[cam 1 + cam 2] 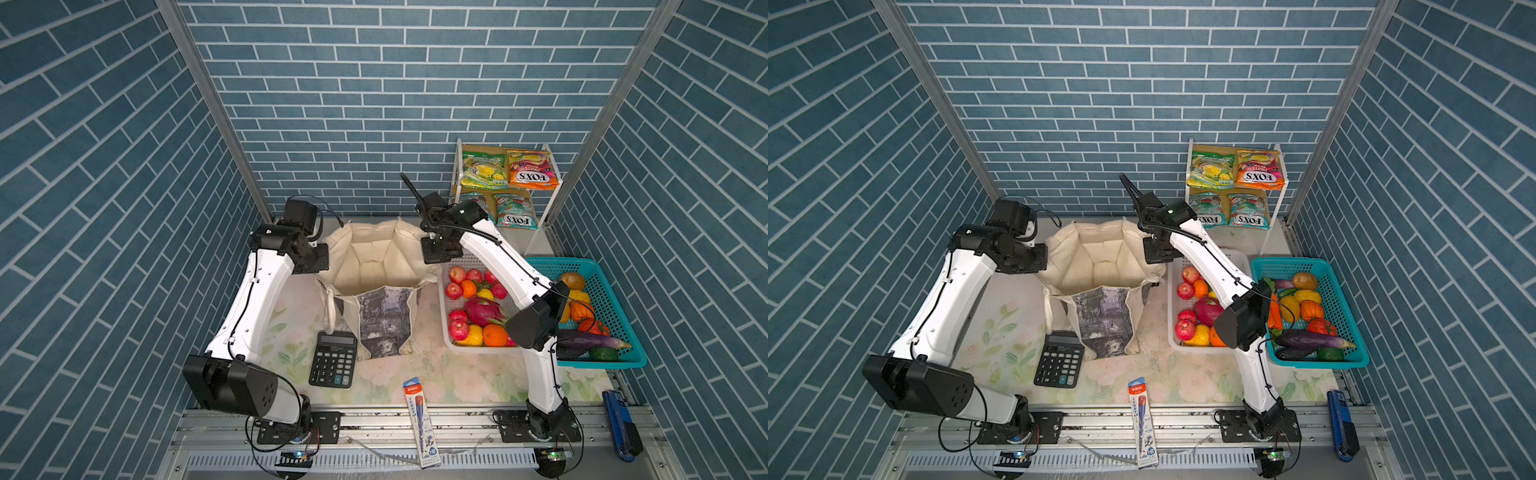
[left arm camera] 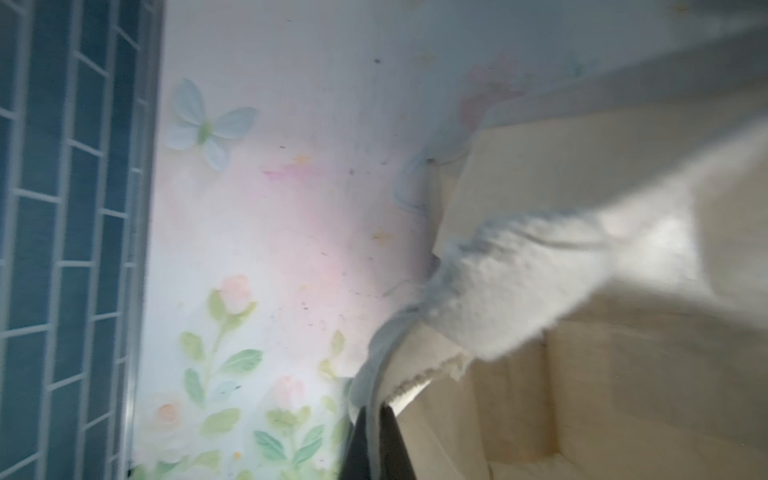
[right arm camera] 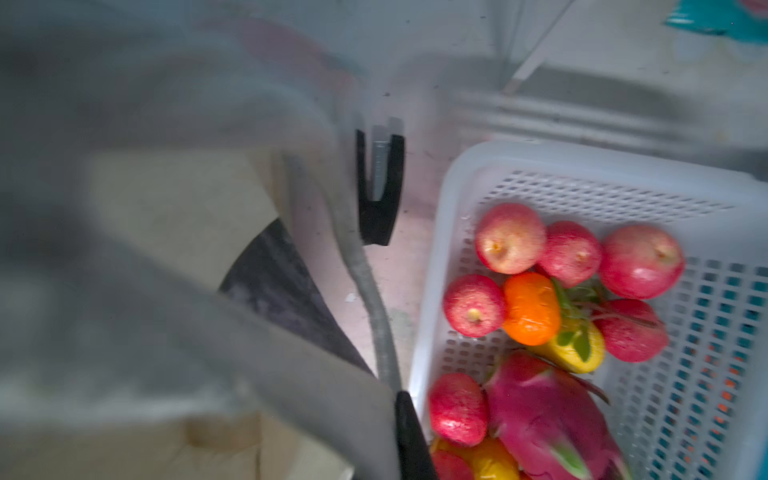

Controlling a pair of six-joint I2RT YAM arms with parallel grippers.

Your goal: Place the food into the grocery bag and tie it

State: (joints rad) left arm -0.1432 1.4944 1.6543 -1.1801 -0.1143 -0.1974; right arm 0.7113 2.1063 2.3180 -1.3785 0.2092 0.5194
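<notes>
Because left claw (image 2: 374, 422) and right claw (image 3: 397, 424) each clamp an opposite rim, the grocery bag (image 1: 376, 266) gapes wide for loading. Food (image 1: 482, 311) sits unpacked in white basket (image 1: 443, 316).

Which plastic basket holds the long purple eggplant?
The teal perforated plastic basket, rightmost; the white perforated plastic basket beside it holds red apples and a pink dragon fruit.
</notes>
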